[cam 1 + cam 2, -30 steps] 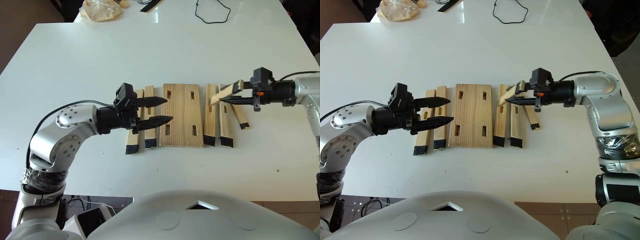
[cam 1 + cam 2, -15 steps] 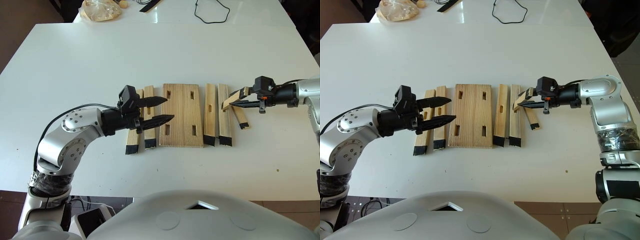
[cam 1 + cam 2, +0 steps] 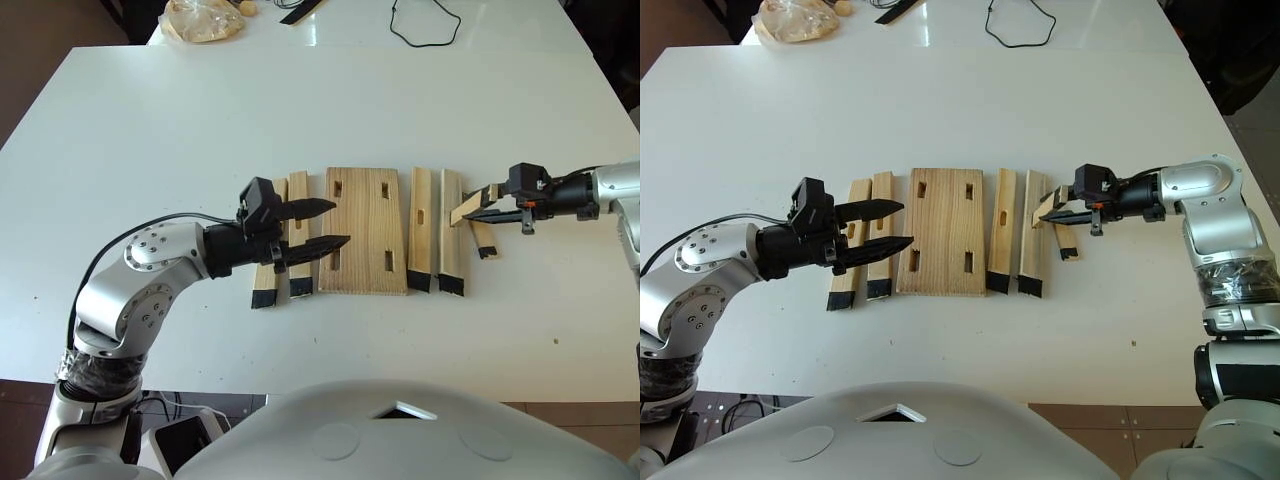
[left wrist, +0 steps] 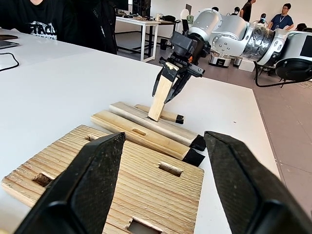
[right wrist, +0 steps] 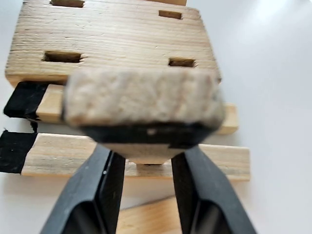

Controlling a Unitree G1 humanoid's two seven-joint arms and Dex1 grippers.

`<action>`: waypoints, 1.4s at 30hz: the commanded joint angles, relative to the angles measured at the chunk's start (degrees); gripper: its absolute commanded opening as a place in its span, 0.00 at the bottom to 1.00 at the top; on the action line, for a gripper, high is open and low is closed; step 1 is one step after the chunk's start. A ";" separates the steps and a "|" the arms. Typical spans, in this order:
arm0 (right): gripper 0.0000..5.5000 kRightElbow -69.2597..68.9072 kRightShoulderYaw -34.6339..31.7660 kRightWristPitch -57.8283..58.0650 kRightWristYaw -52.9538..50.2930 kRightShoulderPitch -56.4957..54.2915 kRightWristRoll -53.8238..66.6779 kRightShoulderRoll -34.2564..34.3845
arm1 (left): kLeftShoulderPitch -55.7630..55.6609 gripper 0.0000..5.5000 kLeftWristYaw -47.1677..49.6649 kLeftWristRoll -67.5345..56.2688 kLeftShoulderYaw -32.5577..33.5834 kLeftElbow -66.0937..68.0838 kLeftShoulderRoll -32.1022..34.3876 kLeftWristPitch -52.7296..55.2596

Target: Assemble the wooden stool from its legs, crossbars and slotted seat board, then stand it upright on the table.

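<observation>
The slotted seat board [image 3: 366, 230] lies flat mid-table. Two black-tipped legs [image 3: 299, 240] lie along its left side and two more [image 3: 421, 228] along its right. A short piece [image 3: 484, 240] rests on the table just beyond those. My left gripper [image 3: 336, 223] hovers open over the left legs and the board's left edge, with the fingers [image 4: 87, 185] spread and nothing between them. My right gripper [image 3: 487, 206] is shut on a short wooden piece [image 3: 468, 208], held tilted just right of the right-hand legs. The piece's bare end [image 5: 141, 97] points toward the board [image 5: 112, 39].
The white table [image 3: 150, 130] has free room all around the parts. At its far edge sit a crumpled plastic bag [image 3: 203, 18] and a black cable [image 3: 425, 22].
My right gripper has carried the wooden piece rightward and lower, off the right-hand legs. The left arm has shifted only slightly and stays open.
</observation>
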 commanded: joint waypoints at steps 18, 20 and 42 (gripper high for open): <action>0.23 29.08 14.30 -3.90 7.51 -8.16 -9.97 8.20 | 1.82 0.55 1.78 1.54 -2.22 -1.46 -1.55 -0.04; 0.23 30.32 14.10 -3.43 7.97 -8.13 -9.32 8.96 | 1.73 0.55 1.71 1.52 -2.25 -1.38 -1.49 0.02; 0.46 18.67 1.53 2.98 2.95 -5.45 0.97 10.10 | 2.05 0.55 -0.54 4.09 -3.37 -0.38 -0.13 -1.73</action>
